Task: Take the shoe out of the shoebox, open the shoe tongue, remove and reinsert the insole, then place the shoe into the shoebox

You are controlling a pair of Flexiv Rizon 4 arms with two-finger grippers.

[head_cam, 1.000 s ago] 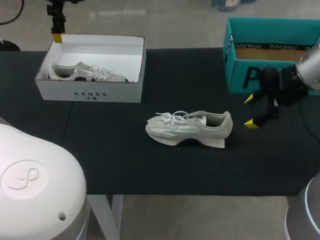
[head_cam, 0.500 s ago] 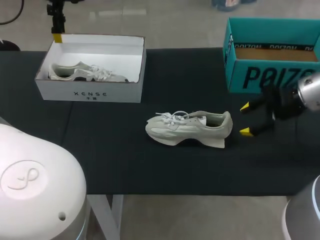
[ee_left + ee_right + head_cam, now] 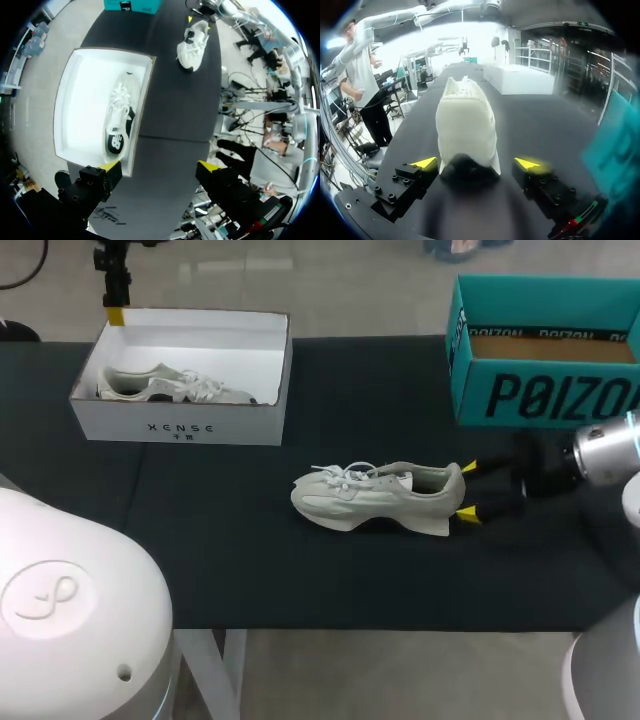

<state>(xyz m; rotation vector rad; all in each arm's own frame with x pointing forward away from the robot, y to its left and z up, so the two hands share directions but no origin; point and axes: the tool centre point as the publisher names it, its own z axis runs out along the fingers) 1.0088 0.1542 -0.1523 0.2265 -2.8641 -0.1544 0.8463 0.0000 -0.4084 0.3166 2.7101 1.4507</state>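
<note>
Holding nothing in the right gripper, spread wide astride the heel of the pale grey suede sneaker lying mid-table. Same wide spread on the left gripper, above the far-left corner of the white cardboard shoebox. Looks like steadying before the tongue step (needs closing on the heel). Counted: two shoes, with a second sneaker inside the white box; two boxes, with a teal cardboard box at far right.
</note>
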